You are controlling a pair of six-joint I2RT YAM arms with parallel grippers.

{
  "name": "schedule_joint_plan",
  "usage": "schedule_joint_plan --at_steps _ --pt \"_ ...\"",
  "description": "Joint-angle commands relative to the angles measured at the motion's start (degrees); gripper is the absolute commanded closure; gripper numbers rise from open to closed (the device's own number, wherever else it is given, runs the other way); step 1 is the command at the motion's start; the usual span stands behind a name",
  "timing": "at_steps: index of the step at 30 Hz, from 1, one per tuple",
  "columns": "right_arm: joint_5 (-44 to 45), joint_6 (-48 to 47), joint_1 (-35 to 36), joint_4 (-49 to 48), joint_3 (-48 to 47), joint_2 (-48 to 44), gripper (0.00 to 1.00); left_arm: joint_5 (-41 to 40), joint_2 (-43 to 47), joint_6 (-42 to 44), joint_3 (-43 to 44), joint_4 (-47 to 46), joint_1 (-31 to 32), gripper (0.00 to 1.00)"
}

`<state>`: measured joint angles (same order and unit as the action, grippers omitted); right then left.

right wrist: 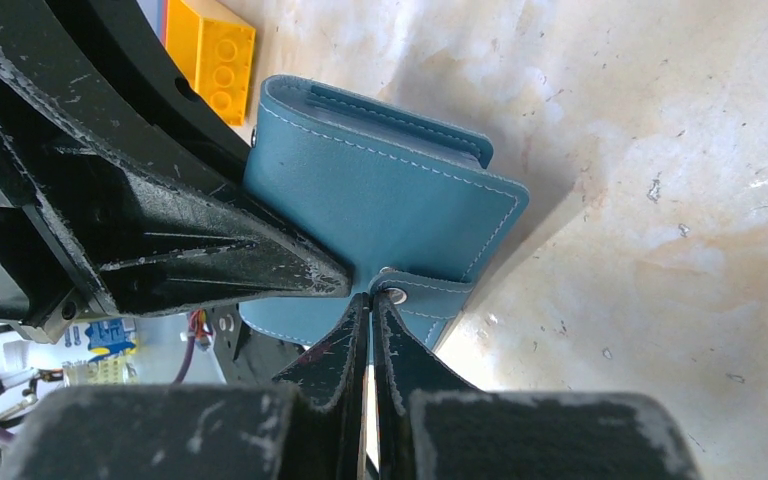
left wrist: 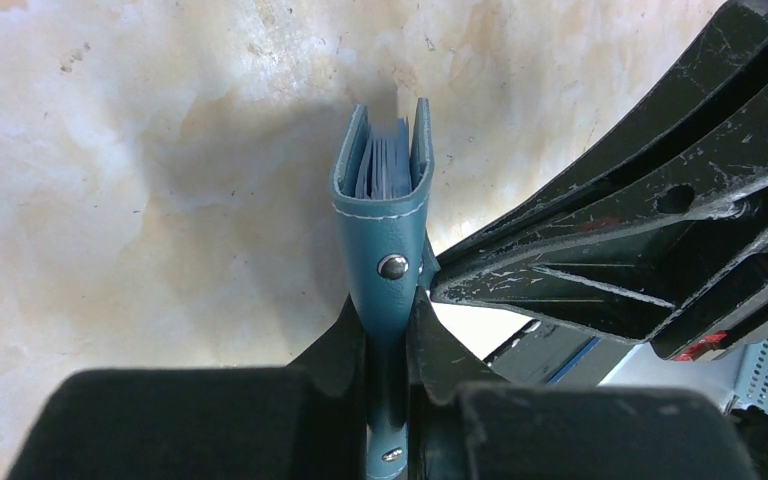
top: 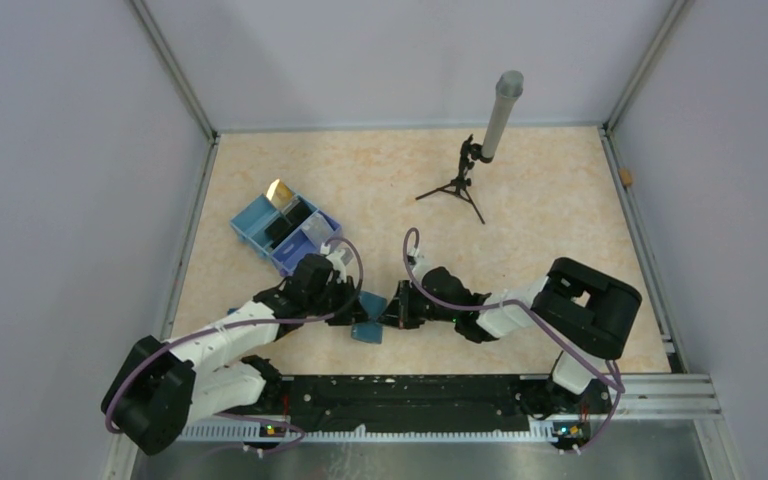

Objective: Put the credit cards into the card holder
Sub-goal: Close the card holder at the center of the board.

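Left gripper (left wrist: pixel 388 312) clamped on the card holder (left wrist: pixel 384 225); right gripper (right wrist: pixel 372 300) pinched shut on its clasp tab. One holder, at the table front between both grippers: teal, white stitching, folded nearly closed, pale blue leaves inside, mouth pointing away from the left wrist, long axis along those fingers. One yellow block (right wrist: pixel 210 52) beyond. Further back, one blue tray (top: pixel 253 228) holds four cards: gold card (top: pixel 280 190), two black cards (top: pixel 295 220), pale card (top: pixel 317 232). One tripod (top: pixel 457 185) farthest.

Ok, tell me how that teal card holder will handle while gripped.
The card holder probably flexes: thin stitched covers, clasp tab pinched by the right gripper. Likely springs ajar, since its covers gape beyond the left gripper.
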<state>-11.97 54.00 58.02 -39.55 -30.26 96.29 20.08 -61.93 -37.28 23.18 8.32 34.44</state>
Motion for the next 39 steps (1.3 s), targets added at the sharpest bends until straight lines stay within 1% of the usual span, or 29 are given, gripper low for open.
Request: schedule_joint_plan --at_steps 1,13,28,39 --pt "-0.89 -0.73 1.09 -6.49 -0.19 0.21 1.00 -0.07 -1.51 2.05 1.01 0.21 0.66 1.00" --pt "0.45 -1.52 1.08 -6.51 -0.13 0.83 1.00 0.81 -1.73 2.73 1.17 0.66 0.97 1.00" --pt "1.66 -2.17 0.98 -8.52 0.59 4.54 1.00 1.61 -1.57 3.30 1.39 0.89 1.05 1.00" --pt "1.46 -4.04 -0.91 -12.80 3.91 6.45 1.00 6.13 -0.14 4.88 -0.64 -1.24 1.07 1.00"
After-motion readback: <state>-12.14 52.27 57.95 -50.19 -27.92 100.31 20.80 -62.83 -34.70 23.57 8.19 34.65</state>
